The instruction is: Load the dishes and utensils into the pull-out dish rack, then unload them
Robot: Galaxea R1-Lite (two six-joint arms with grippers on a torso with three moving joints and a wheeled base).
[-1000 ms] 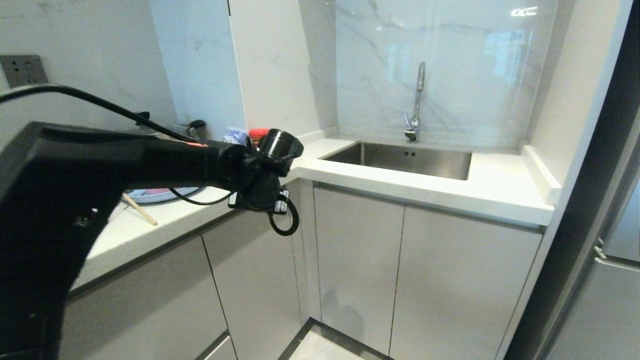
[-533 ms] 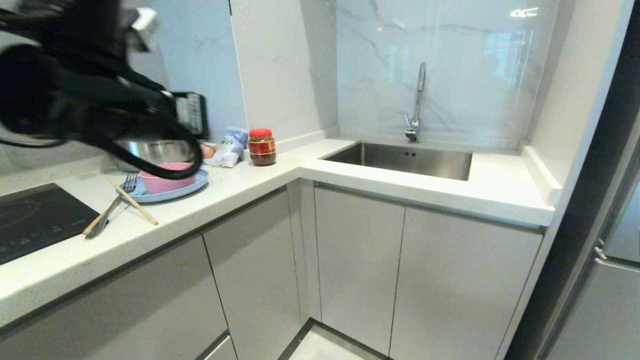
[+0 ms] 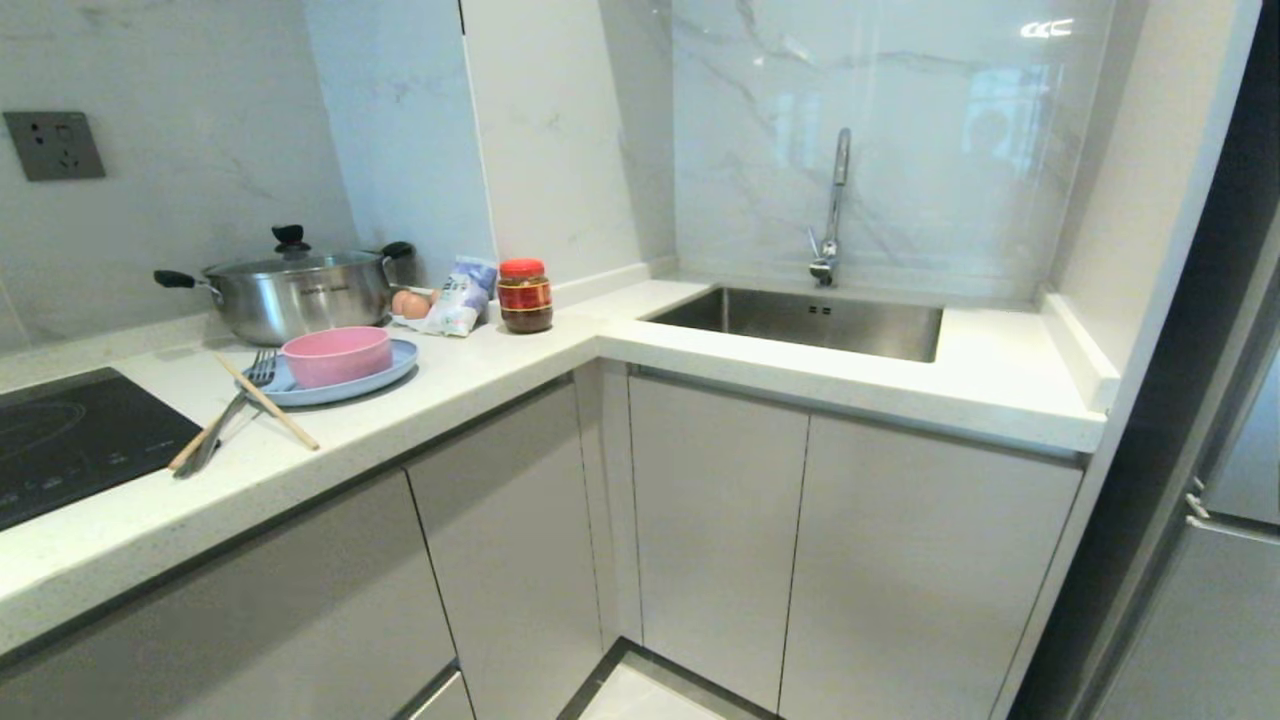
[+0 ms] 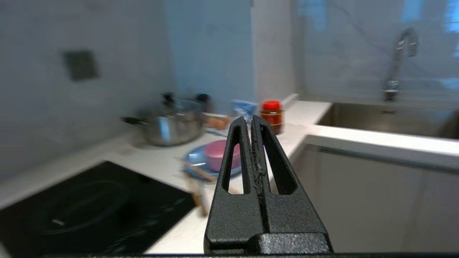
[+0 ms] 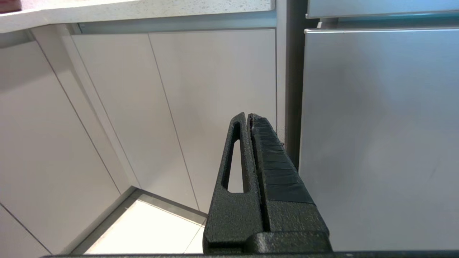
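Note:
A pink bowl [image 3: 337,355] sits on a light blue plate [image 3: 392,368] on the left worktop. Beside them lie a silver fork [image 3: 228,416] and wooden chopsticks [image 3: 266,403], crossed. In the left wrist view the bowl [image 4: 215,155] and plate [image 4: 193,160] show beyond my left gripper [image 4: 249,119], which is shut on nothing and held off the worktop's edge. My right gripper [image 5: 247,116] is shut and empty, low by the cabinet fronts. Neither gripper is in the head view. The pull-out dish rack is out of view; only shut cabinet fronts show.
A lidded steel pot [image 3: 290,290], eggs [image 3: 411,303], a packet [image 3: 455,294] and a red-lidded jar [image 3: 524,294] stand at the back of the worktop. A black hob [image 3: 70,440] is at far left, a sink [image 3: 810,318] with a tap [image 3: 832,205] on the right, and a steel appliance front [image 5: 376,136].
My left arm, which crossed the head view in front of the worktop a second ago, swung up and left and has left that view. The dishes and utensils have not moved.

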